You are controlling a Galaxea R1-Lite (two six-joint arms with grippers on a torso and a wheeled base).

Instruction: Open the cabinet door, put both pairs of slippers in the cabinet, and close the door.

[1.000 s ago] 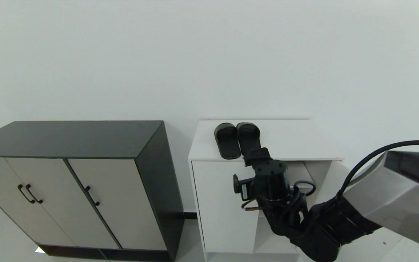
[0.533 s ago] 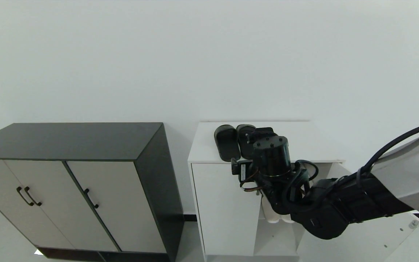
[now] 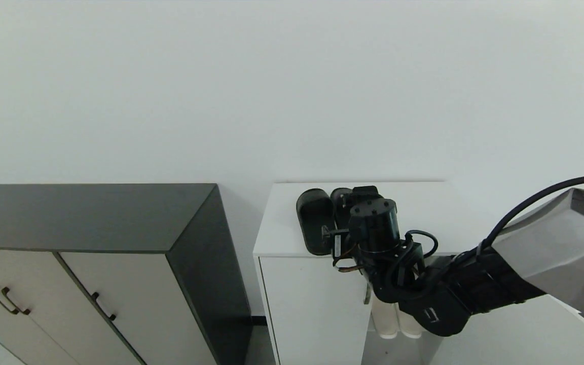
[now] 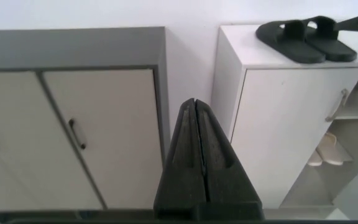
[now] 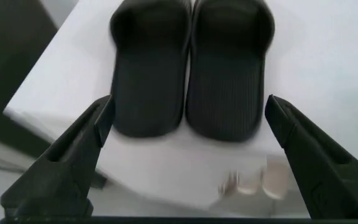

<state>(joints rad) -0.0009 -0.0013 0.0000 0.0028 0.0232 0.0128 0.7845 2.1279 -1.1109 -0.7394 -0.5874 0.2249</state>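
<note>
**Right arm up over the black slippers, jaws spread wide**

The head camera has shifted, so both cabinets sit differently in the picture than a second ago. That is the view moving, not the furniture. The real change is in the right arm. A second ago its wrist hung in front of the cabinet, below the front edge of the top. It has since risen, and the right gripper [image 3: 364, 192] [image 5: 189, 102] now sits over the pair of black rubber slide slippers [image 3: 315, 220] [image 4: 306, 40] [image 5: 151, 74].

Its jaws are spread wide, one finger outside each side of the pair, and they hold nothing. Whether the fingers touch the slippers cannot be told.

The black slippers lie side by side near the front edge on top of the tall white cabinet [image 3: 317, 304] [image 4: 284, 124]. The cabinet's right side stands open, and a pair of pale white slippers [image 3: 398, 319] [image 4: 327, 149] [image 5: 260, 182] rests on a shelf inside.

The left gripper [image 4: 195, 102] has its fingers pressed together and empty, held out in front of both cabinets. The low cabinet with a dark top and grey doors [image 3: 94, 218] [image 4: 73, 46] stands just beside the white one, doors closed.
</note>
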